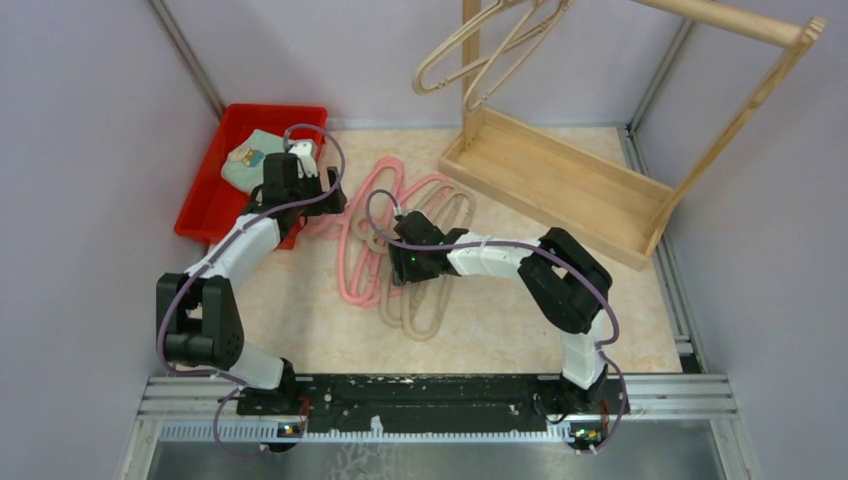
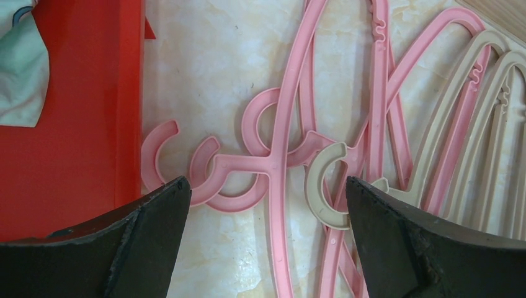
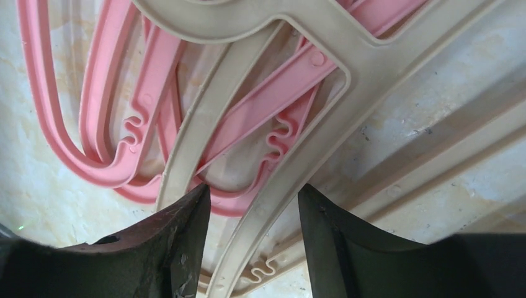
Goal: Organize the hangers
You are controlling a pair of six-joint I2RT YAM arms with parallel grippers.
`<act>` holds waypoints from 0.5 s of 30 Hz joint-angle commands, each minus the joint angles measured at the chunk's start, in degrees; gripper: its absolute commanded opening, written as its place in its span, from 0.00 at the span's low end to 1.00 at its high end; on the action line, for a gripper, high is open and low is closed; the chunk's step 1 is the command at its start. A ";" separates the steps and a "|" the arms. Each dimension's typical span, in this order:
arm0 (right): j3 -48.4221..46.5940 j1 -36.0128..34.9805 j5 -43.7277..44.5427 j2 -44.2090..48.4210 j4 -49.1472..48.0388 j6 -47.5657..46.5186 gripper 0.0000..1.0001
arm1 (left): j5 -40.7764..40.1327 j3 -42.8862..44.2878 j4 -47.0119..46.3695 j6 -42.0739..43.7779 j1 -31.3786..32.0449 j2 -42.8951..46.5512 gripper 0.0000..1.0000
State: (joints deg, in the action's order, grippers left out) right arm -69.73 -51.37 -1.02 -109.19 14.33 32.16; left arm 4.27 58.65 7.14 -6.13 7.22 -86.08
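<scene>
A tangled pile of pink hangers (image 1: 357, 283) and beige hangers (image 1: 421, 316) lies flat on the table in the middle. Two beige hangers (image 1: 480, 52) hang on the wooden rack at the back. My left gripper (image 1: 326, 203) is open wide just above the pile's left end. In the left wrist view (image 2: 267, 186), a pink hanger arm (image 2: 280, 205) and a beige hook (image 2: 318, 186) lie between its fingers. My right gripper (image 1: 400, 266) is open low over the pile. In the right wrist view (image 3: 254, 198), a beige hanger arm (image 3: 267, 220) runs between its fingers, with gaps on both sides.
A red bin (image 1: 212, 195) holding a folded light cloth (image 1: 250, 160) sits at the left, right beside my left gripper (image 2: 74, 155). The wooden rack's base tray (image 1: 560, 185) stands at the back right. Grey walls enclose the table.
</scene>
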 commanded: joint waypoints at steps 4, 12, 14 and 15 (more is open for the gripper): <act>2.85 -0.68 4.26 1.73 -0.19 2.20 0.43 | -0.10 -1.19 0.74 2.09 -0.71 2.34 1.00; 6.72 -0.75 6.02 8.26 0.62 3.92 0.10 | 0.47 -2.52 0.33 1.61 -0.89 3.57 1.00; 7.29 -0.76 7.51 12.01 2.97 4.09 0.08 | 0.76 -2.82 -0.01 0.92 -0.88 4.04 1.00; 7.56 -0.75 8.33 13.56 4.29 4.13 0.07 | 0.94 -2.92 -0.16 0.58 -0.89 4.21 1.00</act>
State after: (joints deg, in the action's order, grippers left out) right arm -63.02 -51.62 3.49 -103.77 14.63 35.62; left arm 4.16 56.60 7.81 -4.91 6.61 -84.18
